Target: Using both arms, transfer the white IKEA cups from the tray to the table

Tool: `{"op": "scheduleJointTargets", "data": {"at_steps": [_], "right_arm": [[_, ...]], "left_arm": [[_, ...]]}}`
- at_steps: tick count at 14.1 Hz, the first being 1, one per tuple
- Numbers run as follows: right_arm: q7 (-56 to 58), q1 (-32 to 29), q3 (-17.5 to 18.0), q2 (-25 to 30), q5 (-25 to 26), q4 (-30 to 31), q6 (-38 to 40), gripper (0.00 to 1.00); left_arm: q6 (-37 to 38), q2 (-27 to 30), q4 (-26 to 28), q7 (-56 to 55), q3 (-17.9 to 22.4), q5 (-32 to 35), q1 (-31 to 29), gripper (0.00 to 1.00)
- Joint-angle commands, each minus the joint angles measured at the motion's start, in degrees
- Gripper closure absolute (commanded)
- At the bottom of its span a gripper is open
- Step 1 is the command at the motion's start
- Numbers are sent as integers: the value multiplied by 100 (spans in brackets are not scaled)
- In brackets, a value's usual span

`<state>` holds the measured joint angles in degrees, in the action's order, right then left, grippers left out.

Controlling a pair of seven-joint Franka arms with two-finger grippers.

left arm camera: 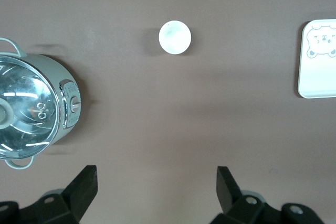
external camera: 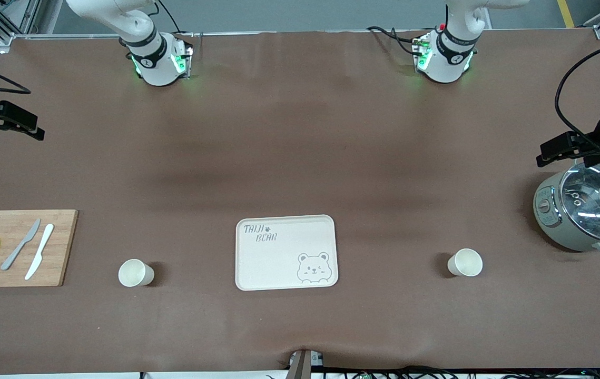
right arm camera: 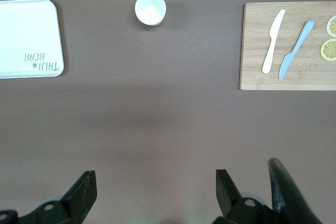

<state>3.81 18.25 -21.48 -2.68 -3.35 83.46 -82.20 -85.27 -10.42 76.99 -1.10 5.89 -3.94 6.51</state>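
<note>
Two white IKEA cups stand upright on the brown table, one on each side of the cream bear tray [external camera: 257, 263]. One cup [external camera: 135, 272] is toward the right arm's end and shows in the right wrist view [right arm camera: 150, 8]. The other cup [external camera: 465, 262] is toward the left arm's end and shows in the left wrist view [left arm camera: 175, 37]. My right gripper [external camera: 20, 125] hangs open and empty over bare table at the right arm's end [right arm camera: 156, 190]. My left gripper [external camera: 560, 150] hangs open and empty over the table next to the pot [left arm camera: 157, 187].
A wooden cutting board [external camera: 60, 247] with two knives and lemon slices lies at the right arm's end, beside the nearer cup. A grey cooking pot [external camera: 558, 226] with a glass lid stands at the left arm's end. The tray holds nothing.
</note>
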Motion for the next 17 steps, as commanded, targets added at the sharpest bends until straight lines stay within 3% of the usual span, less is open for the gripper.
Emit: {"op": "scheduleJointTargets", "data": {"at_steps": [1, 4, 6, 11, 14, 17], "right_arm": [[6, -32, 74, 92, 203, 109, -68, 0], [6, -14, 91, 92, 203, 100, -68, 0], [14, -250, 283, 84, 194, 83, -59, 0], [6, -1796, 1996, 84, 203, 74, -94, 0], [6, -1983, 2165, 84, 203, 74, -103, 0], [6, -2500, 2700, 84, 203, 74, -112, 0]], "left_arm": [[81, 58, 0, -39, -9, 121, -1, 0], [81, 49, 0, -57, -9, 121, 25, 0], [81, 58, 0, -48, -9, 121, 17, 0], [72, 49, 0, -13, -1, 130, -1, 0], [72, 49, 0, -22, -1, 121, -1, 0], [72, 49, -9, 31, -1, 130, -10, 0]]}}
